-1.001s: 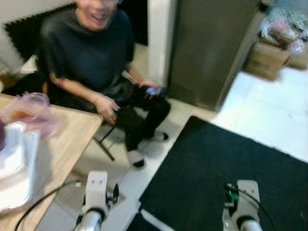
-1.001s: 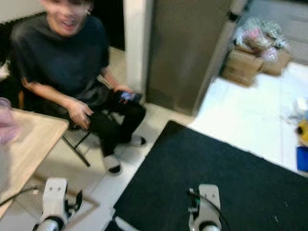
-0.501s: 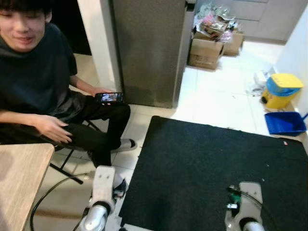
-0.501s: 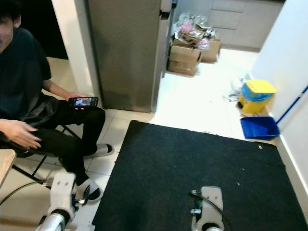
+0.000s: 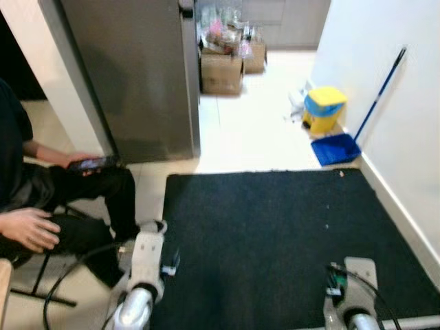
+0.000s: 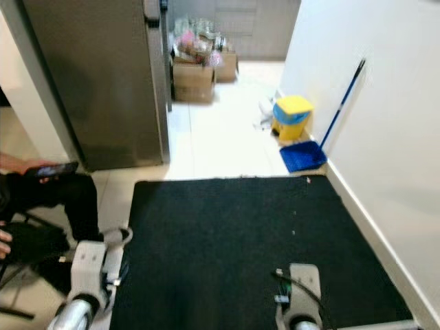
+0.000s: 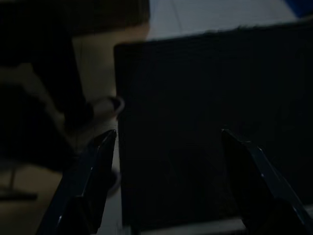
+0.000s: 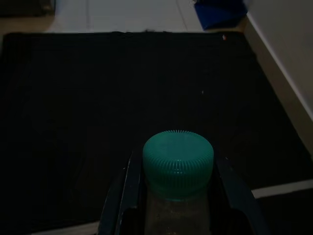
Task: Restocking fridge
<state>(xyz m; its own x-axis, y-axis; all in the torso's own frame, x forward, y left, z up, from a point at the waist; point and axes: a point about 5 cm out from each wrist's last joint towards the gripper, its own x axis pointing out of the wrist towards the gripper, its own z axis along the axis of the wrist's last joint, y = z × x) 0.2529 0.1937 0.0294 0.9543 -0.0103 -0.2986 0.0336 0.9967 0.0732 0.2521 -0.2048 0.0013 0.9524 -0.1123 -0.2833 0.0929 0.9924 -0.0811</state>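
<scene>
1. Head views: grey fridge [image 5: 130, 75] standing shut at upper left, cardboard boxes [image 5: 223, 69] of clutter beyond it at top centre. Black mat [image 5: 275, 240] spread over the lower middle of the tiled floor [image 5: 240, 134]. Yellow bin [image 5: 324, 108] and long-handled blue dustpan [image 5: 335, 149] along the white wall at upper right. Seated person [image 5: 48, 220] at the left edge, phone [image 5: 91, 163] in hand. Left arm [image 5: 141, 275] at bottom left, right arm [image 5: 354, 295] at bottom right, both high over the mat.
2. Left wrist view: very dark; left fingers [image 7: 95, 166] spread wide apart and empty over the mat's edge, a shoe [image 7: 105, 105] just off it.
3. Right wrist view: right fingers [image 8: 128, 188] closed on a clear bottle [image 8: 177, 215] with a green ribbed cap [image 8: 178, 161], low in the frame, above the mat.
</scene>
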